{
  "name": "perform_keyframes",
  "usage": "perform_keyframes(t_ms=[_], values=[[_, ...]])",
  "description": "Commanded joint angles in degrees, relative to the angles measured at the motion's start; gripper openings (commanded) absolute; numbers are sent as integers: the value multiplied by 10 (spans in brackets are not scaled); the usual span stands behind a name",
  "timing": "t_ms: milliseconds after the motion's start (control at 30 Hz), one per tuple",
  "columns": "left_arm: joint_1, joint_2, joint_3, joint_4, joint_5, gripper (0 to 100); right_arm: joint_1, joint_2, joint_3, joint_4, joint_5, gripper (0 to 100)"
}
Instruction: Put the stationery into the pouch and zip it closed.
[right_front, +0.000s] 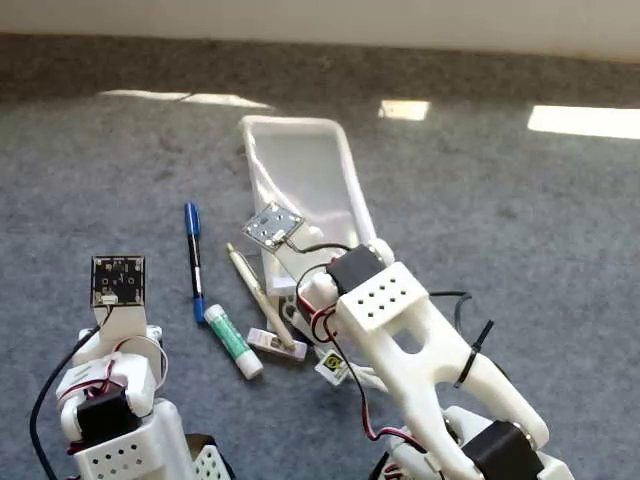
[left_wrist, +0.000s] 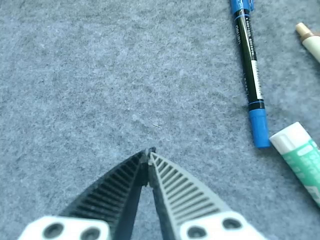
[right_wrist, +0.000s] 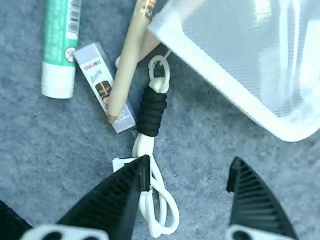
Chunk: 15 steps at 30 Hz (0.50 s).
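— While the pouch (right_front: 300, 170) lies on the counter (right_front: 500, 220) with nothing of the stationery seen through its clear wall, where are the items found?

— All are found loose on the counter beside it. The blue pen (right_front: 193, 260) is placed farthest from the pouch and the glue stick (right_front: 232, 340) next. The beige pencil (right_front: 255, 290) is laid across a small grey box (right_front: 272, 343) near the pouch's end. A white cord (right_wrist: 152, 112) with a black wrap is seen just beside that box.

— How are the end effectors held?

— The left end effector (left_wrist: 149, 155) is pressed together on nothing, above bare counter, with the pen and glue stick off to one side. The right end effector (right_wrist: 190, 167) is spread wide and empty over the cord, close to the pouch's rim.

— What could go wrong from here?

— The cord could be snagged by the spread fingers in place of a pencil, since one tip is held right over its loop. The pencil, being propped on the box, could be flicked or rolled if touched off-centre. The round pen and glue stick could be squeezed out sideways. The pouch looks light and is not pinned, so it could be shoved away when anything is pushed at its mouth. It could also be dragged along when the zip is pulled.
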Motion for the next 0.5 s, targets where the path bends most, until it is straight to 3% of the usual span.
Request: perform_keyframes(t_ms=[0,133,467], values=[[-6,-1,-8,0,-4,5,4,-22,-8,-22,-4,230],[-6,-1,-8,0,-4,5,3,-16,-5,-73,-58,206],[-6,-1,-7,0,-4,5,-40,31,42,-168,-66,206]])
